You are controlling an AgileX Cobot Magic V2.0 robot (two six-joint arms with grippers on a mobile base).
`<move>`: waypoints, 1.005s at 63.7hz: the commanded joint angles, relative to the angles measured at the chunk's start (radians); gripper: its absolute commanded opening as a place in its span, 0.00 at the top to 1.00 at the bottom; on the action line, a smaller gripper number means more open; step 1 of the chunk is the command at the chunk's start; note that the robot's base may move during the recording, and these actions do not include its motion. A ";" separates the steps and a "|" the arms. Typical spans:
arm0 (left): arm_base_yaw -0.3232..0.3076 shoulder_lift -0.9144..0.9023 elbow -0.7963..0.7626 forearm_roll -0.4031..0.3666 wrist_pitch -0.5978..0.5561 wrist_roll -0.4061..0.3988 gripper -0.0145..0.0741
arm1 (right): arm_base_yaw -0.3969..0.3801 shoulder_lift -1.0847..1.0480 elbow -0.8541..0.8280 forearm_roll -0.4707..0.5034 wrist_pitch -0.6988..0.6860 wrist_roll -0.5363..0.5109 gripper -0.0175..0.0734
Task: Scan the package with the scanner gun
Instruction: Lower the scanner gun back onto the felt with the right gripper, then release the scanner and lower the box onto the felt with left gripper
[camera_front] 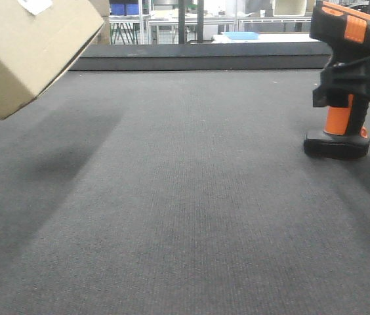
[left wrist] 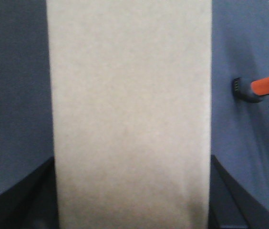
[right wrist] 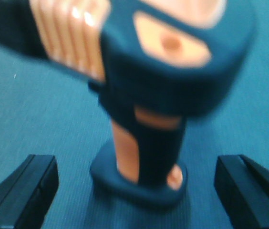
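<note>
Up at the left, the plain tan rectangular cardboard box (camera_front: 31,49) hangs tilted above the dark grey carpeted bench (camera_front: 185,216), a corner of its small white label (camera_front: 35,6) showing on the upper face. From the left wrist view the box (left wrist: 129,114) fills the space between the two dark fingertips (left wrist: 17,195) of the left claw (left wrist: 132,200), which sit against its sides, so that claw is clamped on the box.

Over to the right, the pistol-shaped barcode scanner with black body and orange handle (camera_front: 346,85) stands upright on its flat black foot (camera_front: 336,144) on the bench. The right claw (right wrist: 134,191) straddles the scanner (right wrist: 146,95): its two dark fingertips (right wrist: 22,191) stand spread wide, one on each side of the foot, clear of it. The box and scanner are well apart.
</note>
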 commanded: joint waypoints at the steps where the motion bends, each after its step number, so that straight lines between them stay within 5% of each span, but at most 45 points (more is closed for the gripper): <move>1: -0.005 -0.014 -0.017 0.050 -0.005 -0.008 0.96 | -0.001 -0.052 0.026 0.012 0.037 -0.011 0.18; 8: -0.005 -0.014 -0.056 0.195 -0.005 -0.085 0.96 | -0.001 -0.119 0.032 0.013 0.139 -0.011 0.19; 15: -0.005 -0.014 -0.075 0.331 -0.005 -0.112 0.96 | -0.001 -0.192 0.032 0.013 0.219 -0.011 0.31; 23: -0.005 0.003 -0.075 0.456 -0.005 -0.112 0.96 | -0.001 -0.279 0.032 0.013 0.270 -0.011 0.60; 33: -0.005 0.055 -0.075 0.507 -0.005 -0.112 0.96 | -0.001 -0.417 0.032 -0.043 0.308 -0.011 0.99; 48: -0.005 0.140 -0.075 0.507 -0.006 -0.112 0.96 | -0.010 -0.598 0.030 -0.149 0.347 -0.011 0.98; 64: -0.027 0.193 -0.075 0.519 -0.050 -0.112 0.96 | -0.209 -0.732 0.029 -0.262 0.490 -0.011 0.98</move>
